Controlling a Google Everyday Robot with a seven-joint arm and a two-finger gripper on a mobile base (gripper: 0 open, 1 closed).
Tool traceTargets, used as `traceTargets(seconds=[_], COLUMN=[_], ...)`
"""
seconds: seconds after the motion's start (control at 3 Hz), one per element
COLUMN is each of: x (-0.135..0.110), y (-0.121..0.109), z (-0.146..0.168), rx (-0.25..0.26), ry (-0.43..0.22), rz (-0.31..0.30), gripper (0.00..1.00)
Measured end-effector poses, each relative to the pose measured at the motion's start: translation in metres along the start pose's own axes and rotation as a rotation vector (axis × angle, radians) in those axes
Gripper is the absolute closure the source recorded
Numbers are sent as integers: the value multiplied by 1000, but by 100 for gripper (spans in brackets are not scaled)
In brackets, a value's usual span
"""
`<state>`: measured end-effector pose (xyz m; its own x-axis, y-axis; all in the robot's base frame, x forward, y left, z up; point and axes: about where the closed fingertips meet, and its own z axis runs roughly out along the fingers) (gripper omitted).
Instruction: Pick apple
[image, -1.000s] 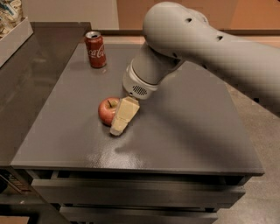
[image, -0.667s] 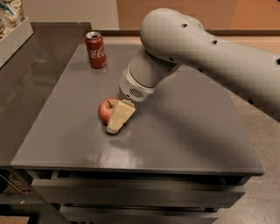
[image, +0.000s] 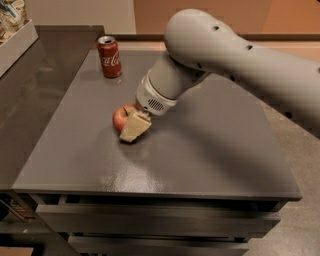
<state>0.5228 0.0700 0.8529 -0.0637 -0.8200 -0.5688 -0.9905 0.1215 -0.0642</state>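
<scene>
White Coca-Cola script on the red can (image: 109, 56).

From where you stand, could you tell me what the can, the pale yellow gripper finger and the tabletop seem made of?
Can: metal, likely aluminium, glossy red print, shiny rim. Pale yellow gripper finger: probably plastic, matte, rough-edged. Tabletop: smooth grey laminate or painted metal, soft sheen. The gripper sits right at the apple.

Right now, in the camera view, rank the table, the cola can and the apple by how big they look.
1. table, by far the largest.
2. cola can.
3. apple.
The apple is partly hidden by the gripper in front of it, and the can stands farther back, so the order of these two is unsure.
</scene>
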Motion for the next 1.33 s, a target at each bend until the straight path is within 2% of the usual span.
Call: traceTargets(seconds=[0.33, 0.67, 1.0, 1.33], x=[-15, -34, -65, -68], y=[-2, -6, -7, -6], z=[-27, -65, -132, -137], rx=[10, 20, 33, 36], ry=[-43, -86, -134, -136], rz=[-10, -29, -93, -97], gripper=[88, 100, 100, 100])
